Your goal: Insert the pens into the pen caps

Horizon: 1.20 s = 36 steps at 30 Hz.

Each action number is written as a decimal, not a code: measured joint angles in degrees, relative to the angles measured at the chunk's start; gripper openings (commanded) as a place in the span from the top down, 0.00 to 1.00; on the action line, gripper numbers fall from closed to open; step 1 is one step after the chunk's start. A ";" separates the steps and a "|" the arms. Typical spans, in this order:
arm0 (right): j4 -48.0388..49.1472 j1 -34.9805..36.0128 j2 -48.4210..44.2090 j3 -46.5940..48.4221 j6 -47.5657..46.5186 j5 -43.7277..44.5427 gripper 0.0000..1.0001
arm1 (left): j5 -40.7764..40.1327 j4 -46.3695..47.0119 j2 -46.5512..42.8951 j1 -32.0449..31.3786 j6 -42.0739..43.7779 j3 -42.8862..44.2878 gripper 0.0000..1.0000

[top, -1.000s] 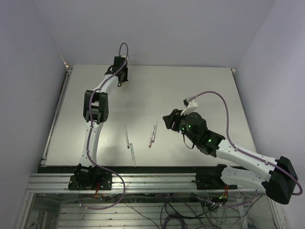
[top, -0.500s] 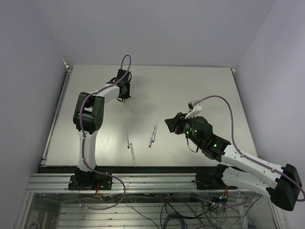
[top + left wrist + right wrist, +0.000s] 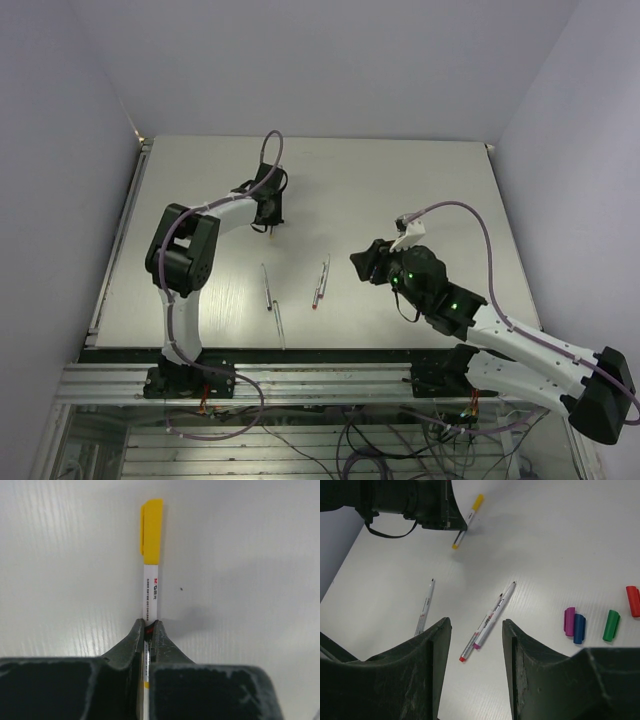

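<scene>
My left gripper point(image 3: 148, 625) is shut on a white pen point(image 3: 151, 590) that wears the yellow cap point(image 3: 152, 530) on its far end. It holds this pen just above the table at the back middle point(image 3: 270, 215). Four uncapped pens show near the front: two on the left point(image 3: 266, 287) point(image 3: 278, 322) and a close pair point(image 3: 322, 282), one red-ended point(image 3: 469, 649), one magenta-ended point(image 3: 507, 594). Magenta point(image 3: 569, 621), blue point(image 3: 579, 628), green point(image 3: 610, 625) and red point(image 3: 633, 600) caps lie loose to the right. My right gripper point(image 3: 475, 625) hangs open above the pair, empty.
The table point(image 3: 420, 190) is a plain white board with walls on three sides. A metal rail point(image 3: 300, 380) runs along the near edge. The right arm's purple cable point(image 3: 470, 225) loops over the right half of the table. In the top view the caps are hidden under the right arm.
The left arm has swung from the table's far edge toward the middle, carrying the yellow-capped pen. The right arm has shifted slightly nearer and lower; its jaws stay the same.
</scene>
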 measured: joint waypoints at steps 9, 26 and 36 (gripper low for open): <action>-0.33 0.00 4.96 0.37 -0.81 0.48 0.51 | 0.15 -0.42 -4.26 -1.40 -1.90 -4.87 0.74; -2.97 0.00 12.09 2.10 -3.28 -2.67 0.45 | -0.46 -1.42 -19.87 -1.60 -2.14 -9.51 0.68; 1.31 0.26 17.03 1.64 -4.79 -7.61 0.46 | -3.82 -6.25 -33.16 -4.17 -4.17 -22.80 0.67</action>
